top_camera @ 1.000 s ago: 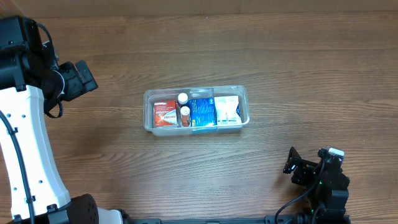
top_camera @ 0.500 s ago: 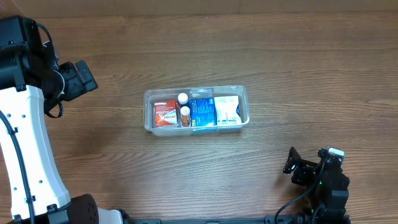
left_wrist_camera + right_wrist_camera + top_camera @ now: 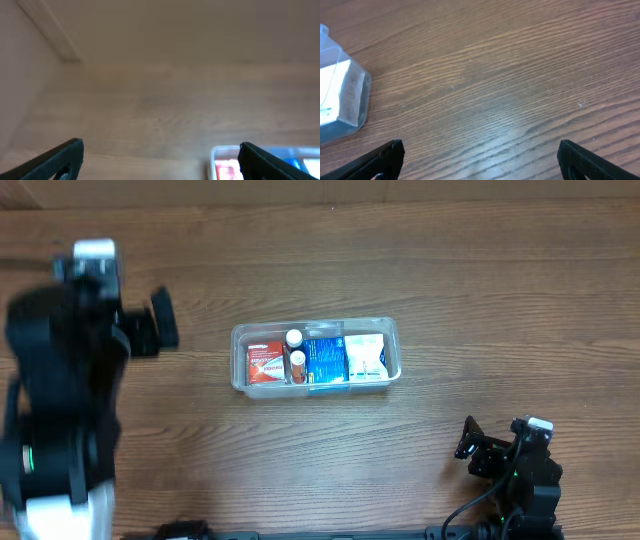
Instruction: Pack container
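1. The container sits at the middle of the table, its long side running from 9 to 3 o'clock.
2. Inside it, from 9 to 3 o'clock, lie a red box, two white-capped bottles, a blue box and a white packet.
3. The left arm stands at 9 o'clock from the container, well apart, and is blurred in the overhead view.
4. The left jaws are spread wide with nothing between them. Their fingertips frame bare table, with the container's corner showing at 5 o'clock in the left wrist view.
5. The right arm rests at 5 o'clock, near the table's edge and well apart from the container.
6. The right jaws are also wide and empty. The container's corner shows at 9 o'clock in the right wrist view.
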`<state>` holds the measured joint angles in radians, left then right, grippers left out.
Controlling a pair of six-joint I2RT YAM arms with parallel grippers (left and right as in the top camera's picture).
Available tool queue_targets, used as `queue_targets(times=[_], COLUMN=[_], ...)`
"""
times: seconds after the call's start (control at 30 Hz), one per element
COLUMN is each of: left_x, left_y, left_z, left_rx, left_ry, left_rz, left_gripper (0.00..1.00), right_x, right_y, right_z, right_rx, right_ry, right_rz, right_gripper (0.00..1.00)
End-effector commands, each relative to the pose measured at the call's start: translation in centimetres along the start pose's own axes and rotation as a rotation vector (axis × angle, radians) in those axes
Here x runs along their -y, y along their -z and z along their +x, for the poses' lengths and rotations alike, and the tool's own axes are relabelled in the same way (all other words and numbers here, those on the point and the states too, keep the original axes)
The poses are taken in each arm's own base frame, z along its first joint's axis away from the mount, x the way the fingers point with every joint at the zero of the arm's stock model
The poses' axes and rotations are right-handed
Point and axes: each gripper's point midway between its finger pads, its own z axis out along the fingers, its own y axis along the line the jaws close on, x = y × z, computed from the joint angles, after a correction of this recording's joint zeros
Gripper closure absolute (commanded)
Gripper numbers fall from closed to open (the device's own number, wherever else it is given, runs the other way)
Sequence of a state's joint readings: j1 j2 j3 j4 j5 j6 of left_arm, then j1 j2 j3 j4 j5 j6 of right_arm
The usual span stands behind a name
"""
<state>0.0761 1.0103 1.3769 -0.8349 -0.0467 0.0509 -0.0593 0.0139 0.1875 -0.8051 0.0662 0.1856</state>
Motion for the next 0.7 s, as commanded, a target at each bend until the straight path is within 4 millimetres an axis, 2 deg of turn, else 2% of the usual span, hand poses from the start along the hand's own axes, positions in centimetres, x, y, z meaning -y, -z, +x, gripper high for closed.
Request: queue_targets(times=[0.0, 0.13, 0.2, 0.3, 0.43, 0.67], left_x=[0.2, 0.8, 2.1, 3.6, 4.0, 4.1], left_y=[1.8, 2.1, 1.3, -0.3, -1.9, -3.5], left_z=[6.1, 12.8, 16.3, 19.8, 23.0, 27.0], left_rx=[0.012, 0.015, 0.019, 0.049, 0.063, 0.060], left_ry=[-0.040, -0.038, -0.039, -0.014, 0.079, 0.069], left_rz=[-0.004, 0.010, 0.073, 0.149, 0.156, 0.146], left_gripper=[0.00, 0.00, 0.00, 0.00, 0.00, 0.00], right_x=[0.0, 0.0, 0.0, 0.0, 0.0, 0.0], right_y=[-0.1, -0.1, -0.1, -0.1, -0.1, -0.1], right_z=[0.0, 0.0, 0.0, 0.0, 0.0, 0.0], right_rx=[0.009, 0.009, 0.009, 0.009, 0.009, 0.009], right_ry=[0.001, 0.001, 0.001, 0.001, 0.001, 0.001], right_rz=[0.000, 0.000, 0.000, 0.000, 0.000, 0.000], right_gripper=[0.00, 0.00, 0.00, 0.00, 0.00, 0.00])
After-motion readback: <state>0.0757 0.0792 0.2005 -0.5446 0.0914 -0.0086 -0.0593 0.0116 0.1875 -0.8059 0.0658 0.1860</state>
